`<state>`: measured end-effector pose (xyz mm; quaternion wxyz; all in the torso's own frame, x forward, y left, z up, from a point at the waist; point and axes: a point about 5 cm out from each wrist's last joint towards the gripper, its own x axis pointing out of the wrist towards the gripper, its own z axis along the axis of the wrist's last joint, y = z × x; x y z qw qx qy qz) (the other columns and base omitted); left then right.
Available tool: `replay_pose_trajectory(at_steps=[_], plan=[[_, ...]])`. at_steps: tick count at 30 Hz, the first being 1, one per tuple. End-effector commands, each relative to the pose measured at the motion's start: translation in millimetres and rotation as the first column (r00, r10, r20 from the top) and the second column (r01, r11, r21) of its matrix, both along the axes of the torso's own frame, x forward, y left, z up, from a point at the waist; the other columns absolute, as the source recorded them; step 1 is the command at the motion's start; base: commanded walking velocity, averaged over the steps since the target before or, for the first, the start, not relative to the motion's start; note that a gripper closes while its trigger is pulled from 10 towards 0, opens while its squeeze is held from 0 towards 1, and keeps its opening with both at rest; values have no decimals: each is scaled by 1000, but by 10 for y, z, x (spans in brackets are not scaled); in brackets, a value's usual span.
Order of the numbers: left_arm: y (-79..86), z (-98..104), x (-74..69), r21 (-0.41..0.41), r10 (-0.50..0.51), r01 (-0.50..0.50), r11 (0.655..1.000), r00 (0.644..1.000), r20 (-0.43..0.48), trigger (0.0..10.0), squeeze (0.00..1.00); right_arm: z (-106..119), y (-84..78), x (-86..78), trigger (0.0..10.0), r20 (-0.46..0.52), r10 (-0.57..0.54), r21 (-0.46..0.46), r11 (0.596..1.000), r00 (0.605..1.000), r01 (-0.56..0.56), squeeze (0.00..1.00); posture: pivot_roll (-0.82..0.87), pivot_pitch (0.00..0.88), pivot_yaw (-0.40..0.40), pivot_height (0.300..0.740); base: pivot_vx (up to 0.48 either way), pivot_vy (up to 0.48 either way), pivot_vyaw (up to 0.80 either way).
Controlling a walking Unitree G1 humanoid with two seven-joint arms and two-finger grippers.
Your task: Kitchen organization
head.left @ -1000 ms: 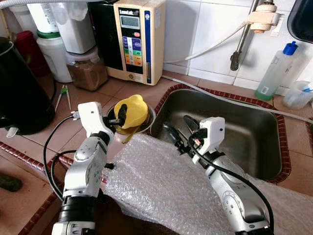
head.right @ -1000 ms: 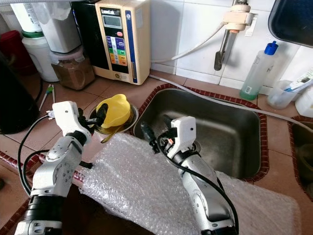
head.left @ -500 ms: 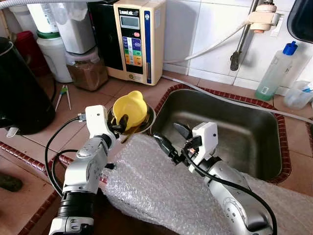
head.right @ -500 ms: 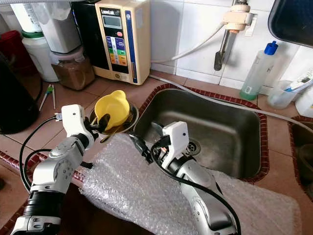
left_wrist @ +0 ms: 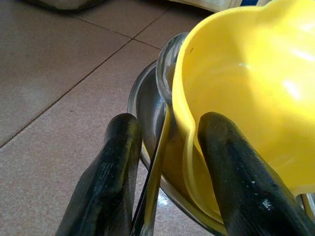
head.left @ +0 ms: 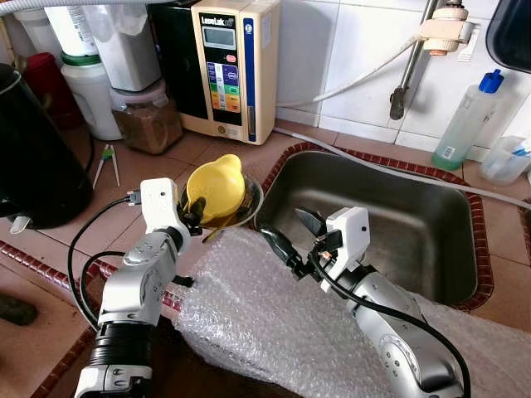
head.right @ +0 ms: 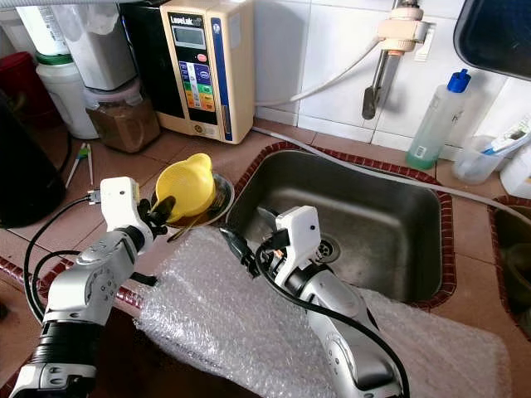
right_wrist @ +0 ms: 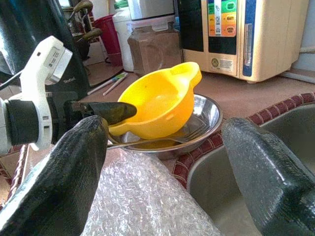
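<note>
A yellow plastic bowl [head.left: 216, 186] stands tilted on its edge in a shallow steel bowl [head.left: 251, 201] on the tiled counter, left of the sink. My left gripper [head.left: 195, 217] is open around the yellow bowl's near rim; in the left wrist view its two fingers straddle the rim [left_wrist: 246, 83] beside a spoon [left_wrist: 165, 73]. A fork [right_wrist: 162, 140] lies in the steel bowl under the yellow one. My right gripper [head.left: 292, 235] hangs open above the bubble wrap at the sink's near left corner, holding nothing.
A steel sink [head.left: 390, 207] lies to the right, with a tap [head.left: 406, 75] and hose above it. Bubble wrap [head.left: 274, 315] covers the near counter. A water ioniser [head.left: 228, 66], a jar of brown powder [head.left: 149, 116] and a black kettle [head.left: 33, 157] stand behind and left.
My left gripper has turned the yellow bowl from upside down to tilted on edge and shifted slightly left. My right gripper drew back from the sink toward the bubble wrap, then held still.
</note>
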<state>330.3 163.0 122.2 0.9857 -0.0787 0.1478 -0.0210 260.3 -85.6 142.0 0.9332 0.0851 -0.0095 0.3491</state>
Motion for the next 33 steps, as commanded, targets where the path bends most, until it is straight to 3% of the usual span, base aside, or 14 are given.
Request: replay_pose_trajectory(at_steps=[1, 21, 29, 33], plan=[[23, 22, 3, 35, 3, -3, 999, 1000, -2, 0, 0, 10, 1, 2, 10000, 3, 8, -5, 1000, 1000, -8, 0, -51, 0, 64, 740, 0, 0, 0], [125, 97, 7, 170, -1, -6, 985, 999, 36, 0, 0, -10, -34, 2, 10000, -5, 4, -19, 1000, 1000, -4, 0, -58, 0, 52, 740, 0, 0, 0], [187, 197, 15, 194, 50, -70, 979, 993, 109, 0, 0, -28, -42, -7, 10000, -13, 4, -24, 1000, 1000, -4, 0, -57, 0, 45, 740, 0, 0, 0], [123, 305, 5, 198, 32, -74, 977, 978, 208, 0, 0, -32, -55, 5, 10000, -15, 0, -27, 1000, 1000, 0, 0, -57, 0, 43, 740, 0, 0, 0]])
